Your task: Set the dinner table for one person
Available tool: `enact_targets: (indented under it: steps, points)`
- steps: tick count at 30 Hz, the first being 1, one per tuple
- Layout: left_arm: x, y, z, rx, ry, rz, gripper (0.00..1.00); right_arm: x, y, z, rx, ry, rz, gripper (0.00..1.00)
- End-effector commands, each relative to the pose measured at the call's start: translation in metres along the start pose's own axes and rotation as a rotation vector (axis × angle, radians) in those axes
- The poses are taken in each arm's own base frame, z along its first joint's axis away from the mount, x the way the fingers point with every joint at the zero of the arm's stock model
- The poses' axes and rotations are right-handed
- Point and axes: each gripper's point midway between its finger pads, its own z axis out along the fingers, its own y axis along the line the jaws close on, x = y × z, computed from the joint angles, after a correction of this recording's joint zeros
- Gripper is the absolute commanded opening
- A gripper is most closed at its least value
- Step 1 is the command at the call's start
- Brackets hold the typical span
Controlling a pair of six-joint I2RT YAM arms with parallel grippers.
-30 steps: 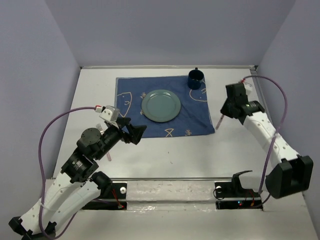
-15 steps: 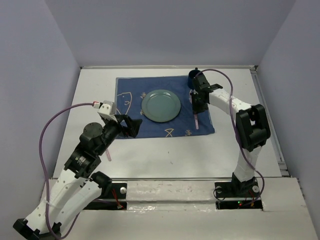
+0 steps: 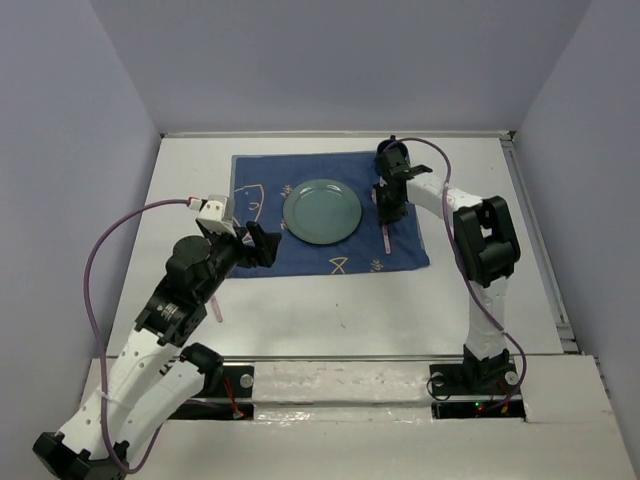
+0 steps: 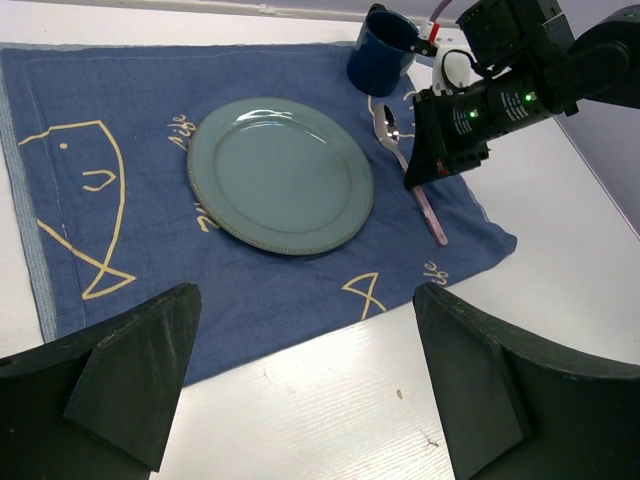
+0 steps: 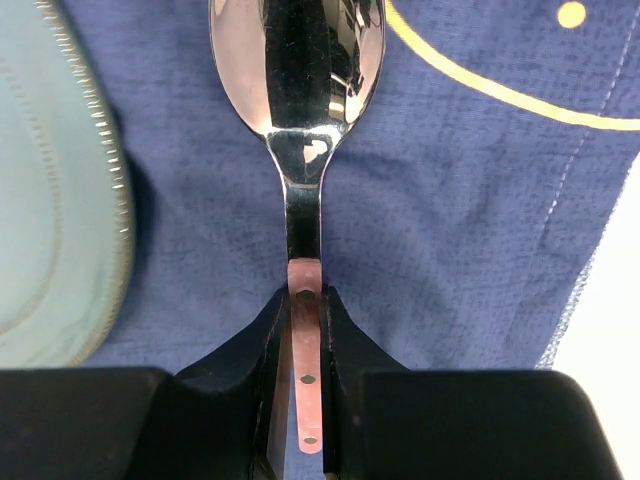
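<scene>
The dinner table (image 3: 330, 310) fills the middle of the top view as a plain white surface. A dark blue cloth (image 3: 345, 255) with pale fish outlines lies on it in the upper centre of the frame. A teal plate (image 3: 322, 210) sits at the centre of the cloth, and a dark blue mug (image 4: 385, 50) stands on the cloth's upper right corner. The spoon (image 5: 297, 60) lies just right of the plate, apart from its rim, with the bowl toward the mug and the pink handle toward the bottom of the top view. The right gripper (image 5: 305, 305) is clamped on the upper end of that pink handle, one finger on each side. Whether the spoon rests fully on the cloth cannot be determined. The left gripper (image 3: 262, 243) hangs over the lower left edge of the cloth, fingers spread wide with nothing between them. A second pink-handled utensil (image 3: 216, 311) lies on the table at the left, partly hidden by the left arm.
</scene>
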Motion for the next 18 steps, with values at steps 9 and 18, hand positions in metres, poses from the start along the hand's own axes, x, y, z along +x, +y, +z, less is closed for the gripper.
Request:
enact_targets:
  steps: [9,18]
  points:
    - [-0.003,0.009,0.010,-0.046,-0.007,-0.038,0.99,-0.022,-0.016,0.009,0.059,-0.069,0.101,0.01]
    - [0.006,0.034,0.016,-0.173,0.056,-0.091,0.99,-0.036,-0.004,-0.021,-0.020,-0.123,0.111,0.61]
